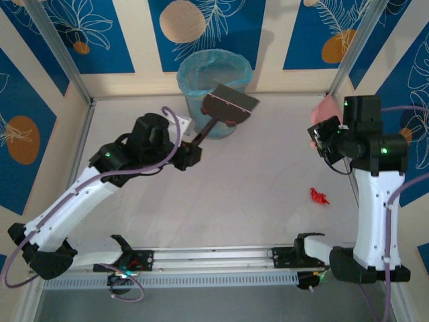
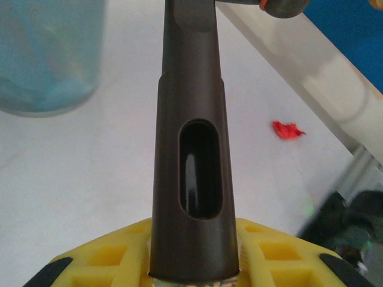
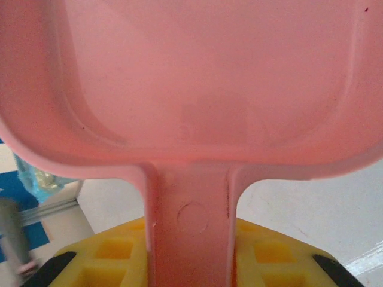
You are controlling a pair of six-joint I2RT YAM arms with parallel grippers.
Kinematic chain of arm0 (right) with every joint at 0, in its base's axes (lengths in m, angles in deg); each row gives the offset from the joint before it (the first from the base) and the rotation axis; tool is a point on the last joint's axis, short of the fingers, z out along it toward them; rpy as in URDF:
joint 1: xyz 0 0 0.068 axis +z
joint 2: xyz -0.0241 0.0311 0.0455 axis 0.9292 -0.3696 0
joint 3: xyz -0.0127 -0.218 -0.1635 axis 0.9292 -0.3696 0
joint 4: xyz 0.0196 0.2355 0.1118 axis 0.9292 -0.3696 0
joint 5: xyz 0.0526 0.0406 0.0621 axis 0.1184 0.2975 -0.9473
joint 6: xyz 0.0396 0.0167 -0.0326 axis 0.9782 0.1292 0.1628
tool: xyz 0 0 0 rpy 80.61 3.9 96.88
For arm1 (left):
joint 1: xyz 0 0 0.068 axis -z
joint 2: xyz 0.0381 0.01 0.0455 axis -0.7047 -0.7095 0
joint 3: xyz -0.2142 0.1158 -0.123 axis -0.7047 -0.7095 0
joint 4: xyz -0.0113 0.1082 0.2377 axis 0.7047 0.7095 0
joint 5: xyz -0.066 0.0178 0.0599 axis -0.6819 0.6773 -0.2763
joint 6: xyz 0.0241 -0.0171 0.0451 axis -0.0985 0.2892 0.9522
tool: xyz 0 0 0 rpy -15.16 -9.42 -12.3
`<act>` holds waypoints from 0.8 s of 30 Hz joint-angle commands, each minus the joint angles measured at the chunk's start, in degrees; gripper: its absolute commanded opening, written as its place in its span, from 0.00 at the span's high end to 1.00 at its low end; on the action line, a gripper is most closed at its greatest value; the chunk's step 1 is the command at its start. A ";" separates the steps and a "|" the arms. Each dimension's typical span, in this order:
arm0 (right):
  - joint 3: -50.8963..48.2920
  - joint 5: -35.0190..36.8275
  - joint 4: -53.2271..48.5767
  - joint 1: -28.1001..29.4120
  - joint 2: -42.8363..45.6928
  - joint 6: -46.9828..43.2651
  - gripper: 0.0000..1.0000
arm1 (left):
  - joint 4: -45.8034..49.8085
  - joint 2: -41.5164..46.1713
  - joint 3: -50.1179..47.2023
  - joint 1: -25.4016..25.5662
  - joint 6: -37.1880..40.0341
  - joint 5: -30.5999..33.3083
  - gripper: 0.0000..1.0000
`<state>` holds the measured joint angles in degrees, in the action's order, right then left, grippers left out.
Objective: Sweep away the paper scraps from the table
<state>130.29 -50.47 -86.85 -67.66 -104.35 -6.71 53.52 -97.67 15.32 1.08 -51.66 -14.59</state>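
One red paper scrap lies on the table right of centre, in front of the right arm; the left wrist view has this paper scrap too. My left gripper is shut on the dark brown handle of a brush, whose flat head hangs tilted at the bin's front rim. My right gripper is shut on the stem of a pink dustpan, held up at the right wall, with the pan above the table.
A light-blue lined bin stands at the back centre against the wall. Blue-patterned wall panels close in the back and both sides. A metal rail runs along the front edge between the arm bases.
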 commanded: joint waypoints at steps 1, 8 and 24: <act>3.80 2.64 -1.26 -0.64 1.94 2.16 1.00 | -2.64 -3.29 2.28 3.03 1.85 -4.82 1.00; 9.39 4.94 -0.03 -0.65 1.43 2.81 1.00 | -5.71 -15.86 6.91 11.23 5.39 -6.17 1.00; 2.82 7.68 -10.95 -0.99 7.54 1.19 1.00 | -9.82 -51.45 32.78 21.78 9.64 -9.34 1.00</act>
<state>134.93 -45.07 -94.59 -68.34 -98.32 -4.94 45.10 -146.14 41.94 21.11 -44.93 -21.93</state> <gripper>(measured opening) 0.282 0.303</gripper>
